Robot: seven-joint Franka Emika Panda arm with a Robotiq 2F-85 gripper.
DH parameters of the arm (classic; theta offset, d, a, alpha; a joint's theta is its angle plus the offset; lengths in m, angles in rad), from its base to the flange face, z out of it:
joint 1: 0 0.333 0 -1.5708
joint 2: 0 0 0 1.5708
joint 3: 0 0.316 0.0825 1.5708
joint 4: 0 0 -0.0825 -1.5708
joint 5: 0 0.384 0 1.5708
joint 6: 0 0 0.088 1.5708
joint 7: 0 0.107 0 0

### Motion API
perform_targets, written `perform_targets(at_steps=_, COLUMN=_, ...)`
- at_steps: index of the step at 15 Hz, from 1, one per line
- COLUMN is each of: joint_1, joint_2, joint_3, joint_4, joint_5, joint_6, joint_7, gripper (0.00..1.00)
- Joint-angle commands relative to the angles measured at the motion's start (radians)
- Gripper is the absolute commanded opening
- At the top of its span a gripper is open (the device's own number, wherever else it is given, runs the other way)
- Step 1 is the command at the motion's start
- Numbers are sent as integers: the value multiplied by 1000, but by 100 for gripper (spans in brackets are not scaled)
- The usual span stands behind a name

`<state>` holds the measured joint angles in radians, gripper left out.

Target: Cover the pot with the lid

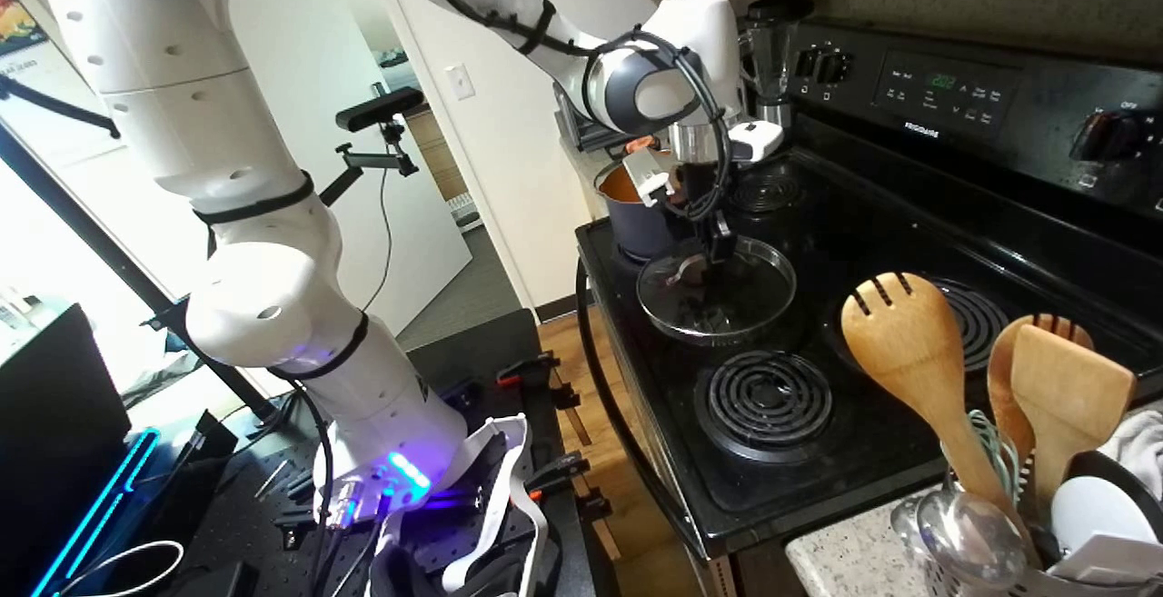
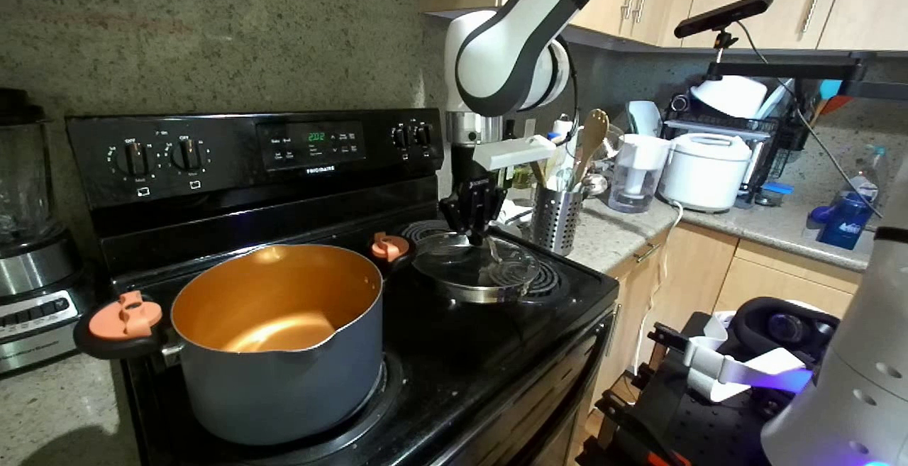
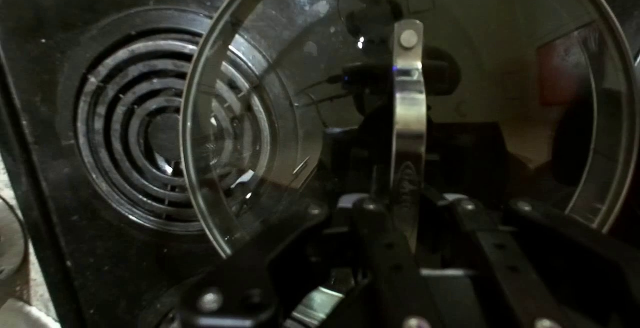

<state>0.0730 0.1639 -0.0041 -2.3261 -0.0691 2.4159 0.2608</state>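
The pot (image 2: 277, 374) has a grey outside, a copper-orange inside and orange-topped handles. It stands uncovered on a burner; it also shows behind the arm in an exterior view (image 1: 641, 226). The glass lid (image 2: 454, 262) with a silvery rim and a metal strap handle lies apart from the pot, over the stove; it also shows in an exterior view (image 1: 759, 293). My gripper (image 2: 474, 237) points down at the lid's middle. In the wrist view my gripper (image 3: 411, 203) is closed around the lid's strap handle (image 3: 409, 108). I cannot tell whether the lid touches the stovetop.
Coil burners (image 1: 768, 404) lie beside the lid. A steel holder (image 2: 557, 218) with wooden spoons (image 1: 909, 343) stands on the counter by the stove. The control panel (image 2: 312, 147) rises behind. A blender (image 2: 32, 253) stands beyond the pot. The pot's handle (image 2: 128, 317) juts out.
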Motion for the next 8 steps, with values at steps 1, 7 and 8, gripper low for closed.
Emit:
perform_targets(at_steps=1, joint_1=-7, joint_2=-117, joint_3=-4, joint_4=-48, joint_5=-31, joint_6=-63, joint_7=7, gripper=2)
perform_targets(at_steps=7, joint_1=-15, joint_2=-208, joint_3=4, joint_4=-64, joint_5=-65, joint_6=-138, joint_7=13, gripper=2)
perform_targets(at_steps=8, joint_1=-15, joint_2=-226, joint_3=7, joint_4=-67, joint_5=-71, joint_6=-149, joint_7=17, gripper=2)
